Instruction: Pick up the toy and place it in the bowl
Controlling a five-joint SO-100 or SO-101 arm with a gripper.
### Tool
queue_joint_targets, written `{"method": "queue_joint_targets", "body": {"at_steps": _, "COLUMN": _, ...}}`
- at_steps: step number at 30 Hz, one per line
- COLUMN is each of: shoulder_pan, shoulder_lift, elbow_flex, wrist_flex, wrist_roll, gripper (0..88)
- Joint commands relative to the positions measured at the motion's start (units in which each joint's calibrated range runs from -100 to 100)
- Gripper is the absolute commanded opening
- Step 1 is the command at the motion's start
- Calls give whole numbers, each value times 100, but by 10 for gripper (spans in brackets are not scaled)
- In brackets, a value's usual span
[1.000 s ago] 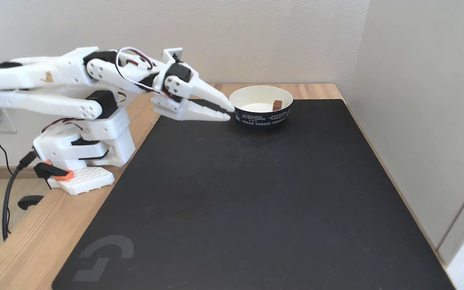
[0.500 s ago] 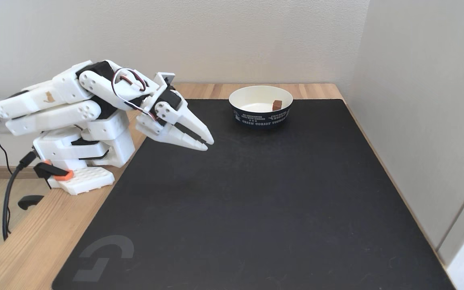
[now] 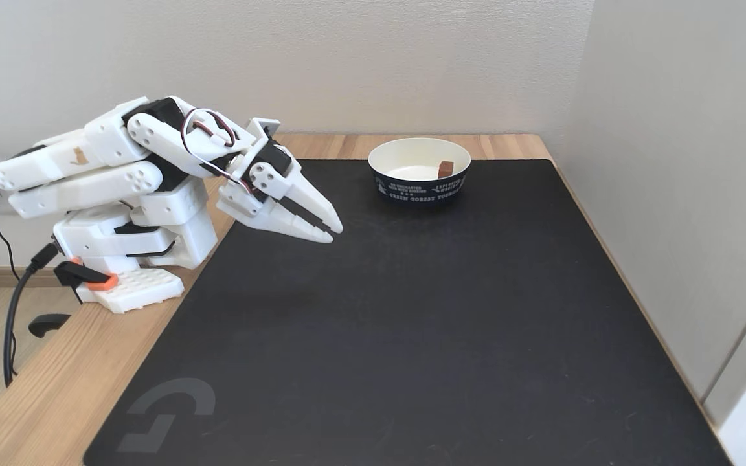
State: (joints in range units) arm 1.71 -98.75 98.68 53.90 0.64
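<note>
In the fixed view the toy (image 3: 445, 169), a small reddish-brown block, sits inside the paper bowl (image 3: 419, 188), against the white inner wall on the bowl's right side. The bowl, navy outside with white lettering, stands near the far edge of the black mat (image 3: 412, 323) that covers most of the wooden bench (image 3: 43, 388).

The white arm (image 3: 107, 168) is folded low over its base (image 3: 136, 239) at the left of the bench, the base fixed to the bench edge by an orange-tipped clamp (image 3: 88, 278). The jaws (image 3: 334, 233) point down and to the right over the left part of the mat, well apart from the bowl and above the mat's surface. They are drawn together to a narrow point with nothing between them; a thin dark line shows between the two fingers.

Black cables (image 3: 13, 310) hang off the bench's left side
</note>
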Motion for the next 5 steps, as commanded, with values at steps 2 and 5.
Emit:
{"method": "queue_joint_targets", "body": {"at_steps": 2, "shoulder_pan": -16, "shoulder_lift": -67, "elbow_flex": 69, "wrist_flex": 20, "wrist_roll": -2, "gripper": 25}}
{"method": "queue_joint_targets", "body": {"at_steps": 5, "shoulder_pan": -16, "shoulder_lift": -67, "elbow_flex": 69, "wrist_flex": 20, "wrist_roll": -2, "gripper": 25}}
